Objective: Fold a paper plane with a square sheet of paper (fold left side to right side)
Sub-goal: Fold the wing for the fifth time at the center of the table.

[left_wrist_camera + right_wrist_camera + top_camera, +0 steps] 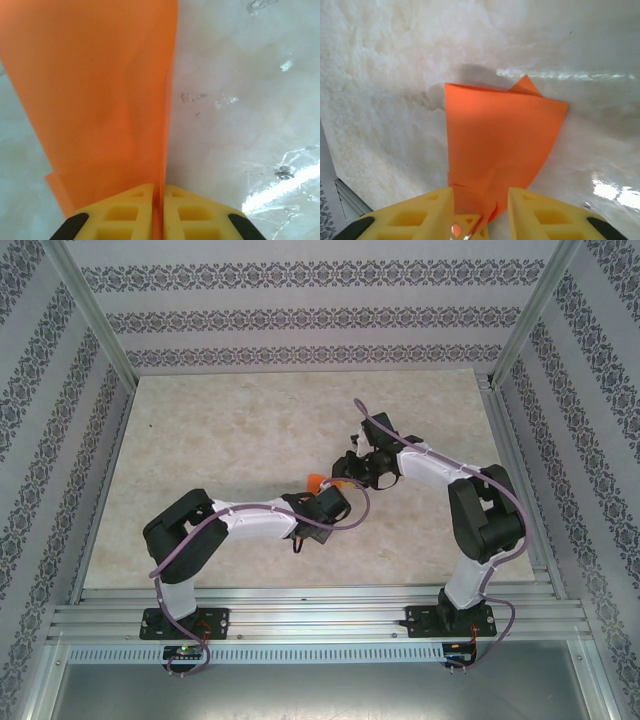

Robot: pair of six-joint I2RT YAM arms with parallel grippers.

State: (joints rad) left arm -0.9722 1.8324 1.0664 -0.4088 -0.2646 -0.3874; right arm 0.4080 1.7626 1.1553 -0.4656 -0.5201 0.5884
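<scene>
A pale beige tabletop with a marble pattern (pixel 230 440) lies inside three walls covered with white wallpaper with grey floral stripes (pixel 310 315). Two slanted aluminium posts (pixel 95 315) stand at the far corners. Silver aluminium rails (pixel 320 615) run along the near edge, with a white perforated strip (pixel 320 652) just below them. Bright glints of light (pixel 280 182) lie on the glossy surface.

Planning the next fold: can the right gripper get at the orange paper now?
Probably yes: the right gripper is open above the orange paper, though the left gripper's fingers are partly in the way. The left gripper is shut on it.
</scene>
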